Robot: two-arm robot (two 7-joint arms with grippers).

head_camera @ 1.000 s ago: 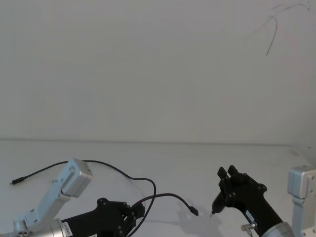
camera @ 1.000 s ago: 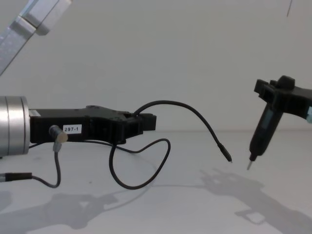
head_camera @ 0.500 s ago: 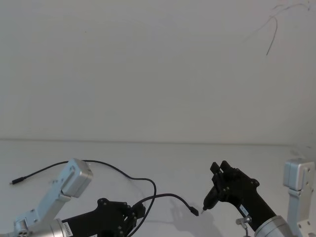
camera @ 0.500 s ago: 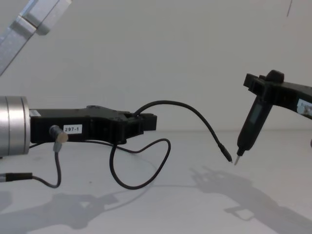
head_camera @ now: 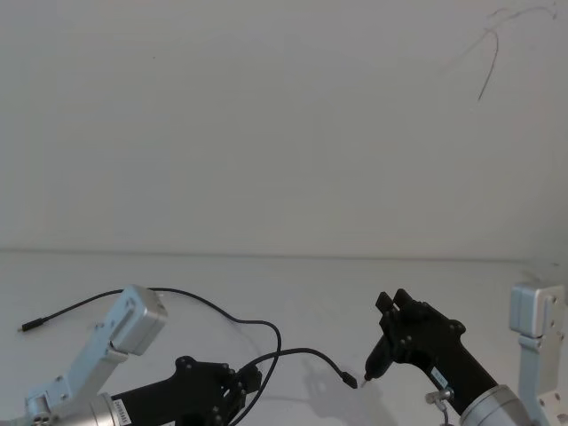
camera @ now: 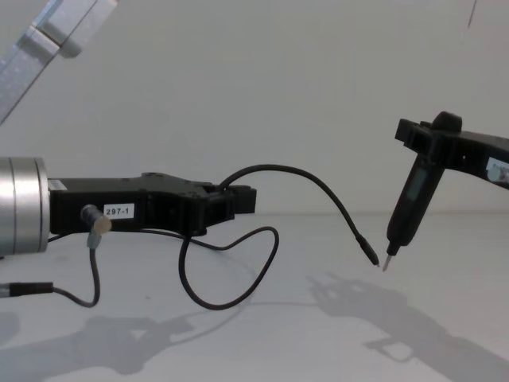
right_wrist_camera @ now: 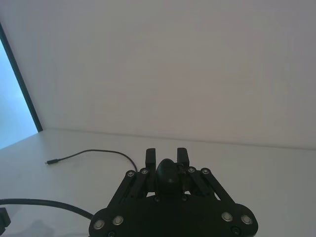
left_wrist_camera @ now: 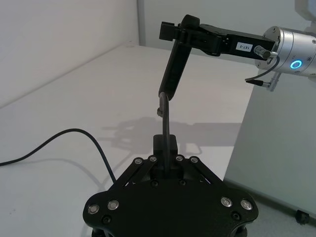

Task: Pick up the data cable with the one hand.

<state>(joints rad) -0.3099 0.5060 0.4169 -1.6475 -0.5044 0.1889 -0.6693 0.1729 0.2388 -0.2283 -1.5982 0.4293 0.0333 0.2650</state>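
Gripping data cable (camera: 318,187) – left tool (camera: 238,200), mid-air

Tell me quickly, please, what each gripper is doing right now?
Left gripper: shut on the cable, lifted off the table.
Right gripper: shut on a pointed black tool, tip beside the cable's plug.

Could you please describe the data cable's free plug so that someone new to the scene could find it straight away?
Start at the left gripper, the black one with the white label, shut on the data cable. The cable arcs up out of it, then droops toward the right gripper. The plug is the slim black tip hanging in the air just beside that gripper's pointed metal tip, unlike the far end lying on the table.
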